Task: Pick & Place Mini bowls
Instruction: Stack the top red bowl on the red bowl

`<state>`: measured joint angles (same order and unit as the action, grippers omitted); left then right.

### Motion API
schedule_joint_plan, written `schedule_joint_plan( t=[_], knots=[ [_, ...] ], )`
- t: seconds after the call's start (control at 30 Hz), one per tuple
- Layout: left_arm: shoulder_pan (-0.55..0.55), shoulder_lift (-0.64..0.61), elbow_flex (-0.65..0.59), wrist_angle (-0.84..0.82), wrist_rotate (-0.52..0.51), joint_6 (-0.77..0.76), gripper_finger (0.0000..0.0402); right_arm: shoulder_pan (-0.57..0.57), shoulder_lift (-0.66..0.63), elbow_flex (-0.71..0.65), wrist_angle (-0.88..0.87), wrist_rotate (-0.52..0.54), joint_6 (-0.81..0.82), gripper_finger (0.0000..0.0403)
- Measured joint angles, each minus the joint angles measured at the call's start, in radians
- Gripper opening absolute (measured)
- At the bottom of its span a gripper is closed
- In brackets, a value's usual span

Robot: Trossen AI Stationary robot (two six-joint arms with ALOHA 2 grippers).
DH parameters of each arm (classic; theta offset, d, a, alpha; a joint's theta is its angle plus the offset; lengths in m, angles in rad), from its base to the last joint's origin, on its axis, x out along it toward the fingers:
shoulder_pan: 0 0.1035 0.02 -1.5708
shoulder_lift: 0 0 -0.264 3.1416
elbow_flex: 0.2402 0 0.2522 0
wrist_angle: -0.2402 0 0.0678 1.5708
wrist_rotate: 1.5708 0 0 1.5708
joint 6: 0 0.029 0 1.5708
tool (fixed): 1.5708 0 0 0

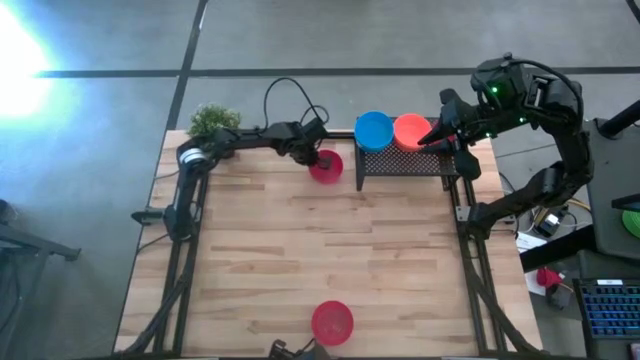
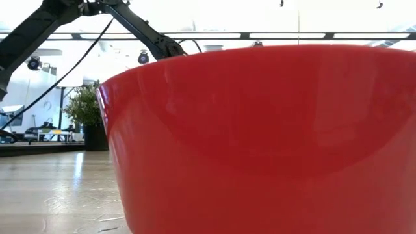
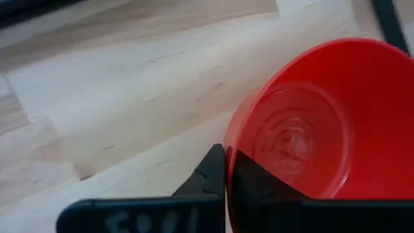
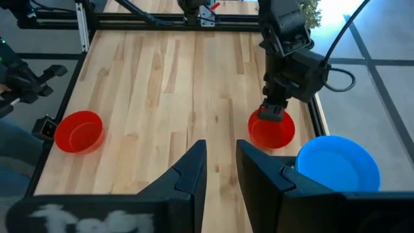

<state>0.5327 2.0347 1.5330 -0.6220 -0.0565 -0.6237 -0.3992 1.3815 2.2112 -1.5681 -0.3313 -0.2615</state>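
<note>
A red mini bowl [image 1: 326, 167] is set on the wooden table [image 1: 300, 250] near its far edge, its rim clamped between the jaws of the left gripper [image 1: 318, 157]. Beside it, a blue bowl [image 1: 373, 129] and an orange bowl [image 1: 411, 131] are held on a black rack [image 1: 405, 163], over which the right gripper [image 1: 437, 135] is poised, jaws slightly parted. Another red bowl [image 1: 332, 322] is seen at the near edge.

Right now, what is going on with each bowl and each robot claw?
Left gripper: shut on the red bowl's rim.
Red bowl: upright on the table, held.
Second red bowl: upright, free, near edge.
Blue bowl: on the black rack.
Orange bowl: beside it on the rack.
Right gripper: open, empty, over the rack.
</note>
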Motion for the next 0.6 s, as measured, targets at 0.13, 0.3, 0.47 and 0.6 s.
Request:
schedule_joint_plan(
  t=[0.13, 0.3, 0.47, 0.6],
  knots=[
    [-0.002, -0.038, 0.0, -0.031, -0.005, 0.022, 0.0002, 0.0, 0.0, 0.0, 0.0, 0.0, -0.003, 0.0073],
    [-0.029, -0.149, 0.0, -0.091, -0.055, 0.055, 0.0002, 0.0, 0.0, 0.0, 0.0, 0.0, -0.008, 0.0069],
    [-0.101, -0.301, 0.0, -0.113, -0.19, 0.09, 0.0001, 0.0, 0.0, 0.0, -0.002, 0.0, -0.011, 0.0068],
    [-0.18, -0.421, 0.0, -0.09, -0.275, 0.114, 0.0001, 0.005, 0.0, -0.004, -0.003, 0.0, -0.012, 0.0068]
  ],
)
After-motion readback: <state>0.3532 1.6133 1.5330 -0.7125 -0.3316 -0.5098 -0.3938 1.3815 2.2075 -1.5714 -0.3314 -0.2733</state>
